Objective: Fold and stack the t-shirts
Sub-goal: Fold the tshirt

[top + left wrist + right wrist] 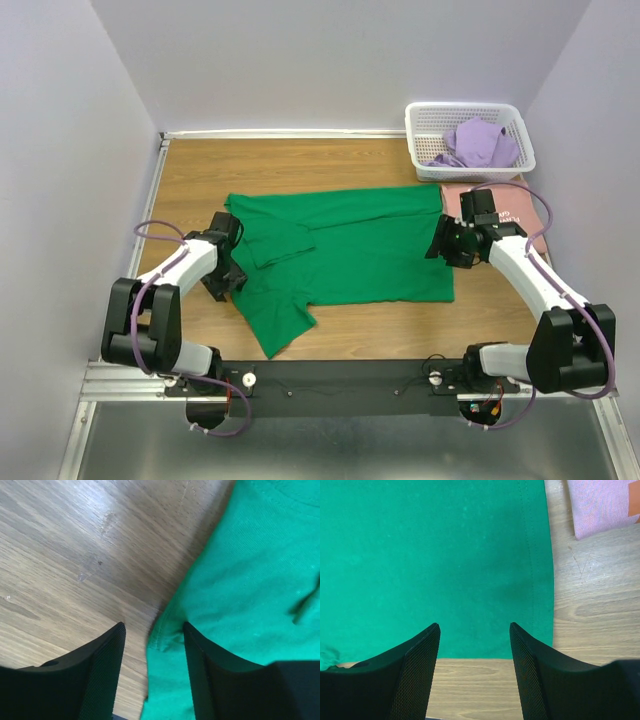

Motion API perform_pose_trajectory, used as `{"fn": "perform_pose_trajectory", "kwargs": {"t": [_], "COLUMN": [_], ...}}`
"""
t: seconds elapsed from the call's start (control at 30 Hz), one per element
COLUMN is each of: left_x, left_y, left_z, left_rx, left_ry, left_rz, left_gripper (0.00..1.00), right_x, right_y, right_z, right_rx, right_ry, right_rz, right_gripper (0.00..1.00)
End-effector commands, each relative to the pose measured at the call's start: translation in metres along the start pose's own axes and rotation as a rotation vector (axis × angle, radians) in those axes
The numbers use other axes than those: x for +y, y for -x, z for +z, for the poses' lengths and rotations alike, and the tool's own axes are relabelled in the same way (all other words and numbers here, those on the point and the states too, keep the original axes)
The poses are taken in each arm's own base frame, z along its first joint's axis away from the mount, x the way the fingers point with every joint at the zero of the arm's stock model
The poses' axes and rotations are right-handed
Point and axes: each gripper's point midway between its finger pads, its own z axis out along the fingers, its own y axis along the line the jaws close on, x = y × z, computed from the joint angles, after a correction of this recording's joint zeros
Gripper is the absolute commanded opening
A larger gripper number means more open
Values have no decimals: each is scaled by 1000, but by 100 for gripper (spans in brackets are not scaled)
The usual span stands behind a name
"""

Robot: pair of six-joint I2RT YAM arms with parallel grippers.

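My left gripper [153, 626] is open, with the green shirt [250, 580] edge between its fingers. My right gripper [474, 625] is open above the hem. A pink shirt [600, 505] lies ahead to its right.

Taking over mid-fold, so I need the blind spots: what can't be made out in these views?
Pink shirt, top view: the right arm covers much of it; print unreadable.
Lavender shirt, top view: bunched in the basket; lower part hidden by its wall.
Left gripper, left wrist view: open astride the green shirt edge; whether it touches cloth, unclear.
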Motion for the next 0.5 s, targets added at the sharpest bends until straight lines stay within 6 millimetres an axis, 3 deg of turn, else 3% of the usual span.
{"fn": "perform_pose_trajectory", "kwargs": {"t": [0.0,0.07,0.13,0.27,0.3,0.47], "left_x": [-4,-4,-3,-5,-5,-5], "left_y": [-3,-4,-4,-3,-3,-1], "left_z": [0,1,1,0,-2,-7], "left_rx": [34,40,43,37,32,1], "left_ry": [17,20,24,5,-3,-34], "left_rz": [24,30,34,47,52,48], "left_gripper": [52,47,36,11,0,0], "right_x": [-1,-2,-6,-15,-18,-37], "right_y": [-2,-3,-7,-18,-22,-35], "right_z": [0,1,2,6,7,6], "right_rx": [16,17,23,40,49,61], "right_ry": [-9,-15,-31,-61,-76,-173], "right_rz": [-13,-10,-3,12,32,84], "right_gripper": [66,66,66,66,67,68]}}
